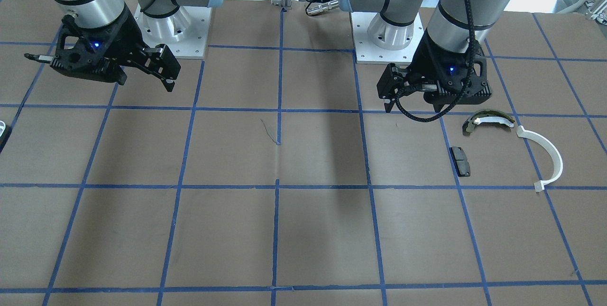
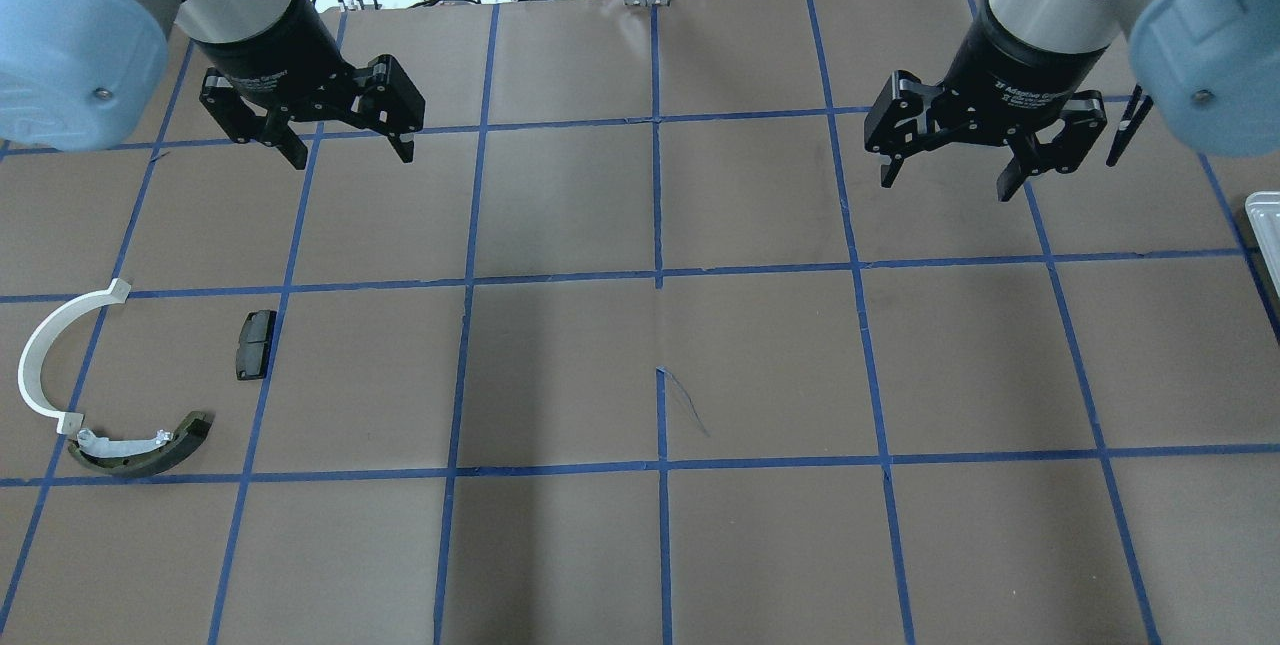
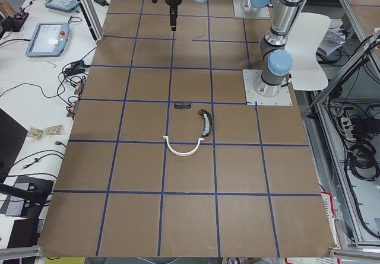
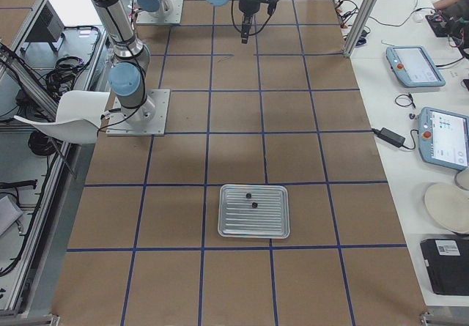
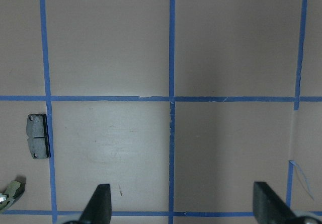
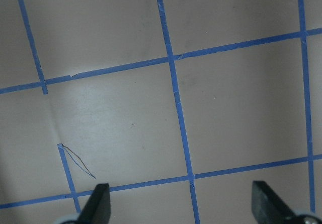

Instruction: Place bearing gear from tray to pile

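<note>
Worktop [image 2: 760,365] is brown, with blue tape lines making squares. Both arms hang over its far side, well apart. The left end effector [image 2: 352,157] has its fingers spread wide apart, and so does the right end effector [image 2: 945,185]. The silver tray [image 4: 254,210] sits at 3 o'clock in the overhead view. The pile lies at 8 o'clock: a white arc [image 2: 26,370], a green shoe [image 2: 170,453] just beside its end, and a black pad [image 2: 255,345] at the shoe's 1 o'clock. Two dark parts [image 4: 254,205] lie in the tray, too small to tell more.
</note>
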### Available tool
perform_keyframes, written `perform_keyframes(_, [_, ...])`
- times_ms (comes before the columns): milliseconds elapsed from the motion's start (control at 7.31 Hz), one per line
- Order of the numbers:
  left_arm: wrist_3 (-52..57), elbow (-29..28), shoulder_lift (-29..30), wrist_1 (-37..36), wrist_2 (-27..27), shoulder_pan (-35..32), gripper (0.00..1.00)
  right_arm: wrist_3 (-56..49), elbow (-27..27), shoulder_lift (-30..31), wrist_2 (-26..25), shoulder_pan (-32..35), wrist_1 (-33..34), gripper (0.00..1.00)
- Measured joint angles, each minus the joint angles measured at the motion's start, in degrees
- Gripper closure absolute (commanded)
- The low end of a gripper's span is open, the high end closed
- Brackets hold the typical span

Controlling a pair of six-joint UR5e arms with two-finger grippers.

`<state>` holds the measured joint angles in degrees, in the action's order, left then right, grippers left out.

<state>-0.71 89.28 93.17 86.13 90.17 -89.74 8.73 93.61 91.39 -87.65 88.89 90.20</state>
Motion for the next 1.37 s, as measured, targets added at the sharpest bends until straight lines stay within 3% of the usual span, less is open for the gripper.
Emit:
perform_keyframes(958, [-0.03, -0.24, 0.02, 0.0, -0.08, 0.0, 0.0, 0.03, 0.54, -0.32, -0.69, -1.15, -0.11, 0.0])
perform_keyframes(1368, [0.0, -0.2, 0.03, 0.0, -0.08, 0.0, 0.0, -10.03, 0.74, -1.16, -0.64, -9.88, 0.47, 0.0])
